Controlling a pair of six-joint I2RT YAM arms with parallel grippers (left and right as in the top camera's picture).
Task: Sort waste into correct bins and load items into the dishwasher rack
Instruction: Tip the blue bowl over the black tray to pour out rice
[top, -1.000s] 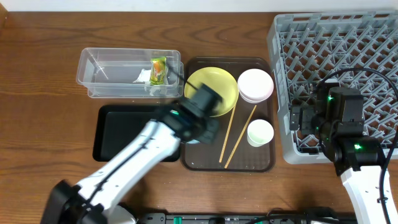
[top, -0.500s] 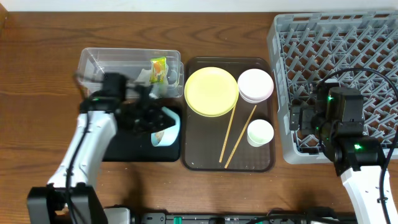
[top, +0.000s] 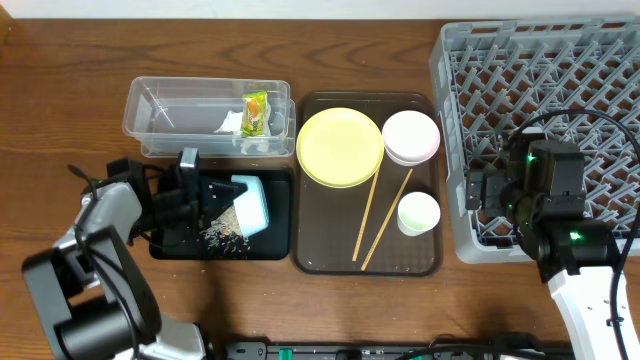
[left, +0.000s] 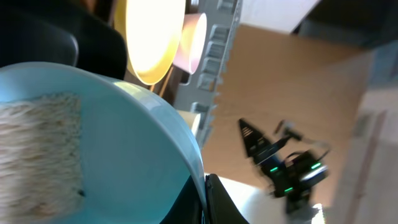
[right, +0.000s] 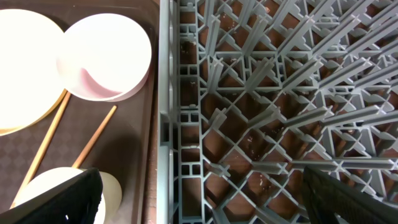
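The light blue bowl (top: 252, 205) is tipped on its side over the black tray (top: 275, 246), and my left gripper (top: 222, 198) is shut on its rim. Loose rice (top: 220, 233) lies on the tray below it. In the left wrist view the fingers (left: 214, 202) pinch the bowl's edge (left: 124, 137), with rice (left: 37, 146) still inside. The wrapper (top: 255, 112) and paper scrap (top: 231, 123) lie in the clear tub (top: 175, 112). My right gripper (top: 482, 190) hangs open over the rack's (top: 560, 90) left edge (right: 168, 106).
The brown tray (top: 325, 258) holds the yellow plate (top: 340, 147), white bowl (top: 411, 137), white cup (top: 418, 213) and two chopsticks (top: 366, 215) (top: 386, 220). The right wrist view shows the white bowl (right: 106, 53), cup (right: 115, 186) and chopsticks (right: 46, 146).
My left arm swung from the brown tray leftward to the black tray carrying the blue bowl, then tipped it; rice now lies on the tray. The right arm has not moved.
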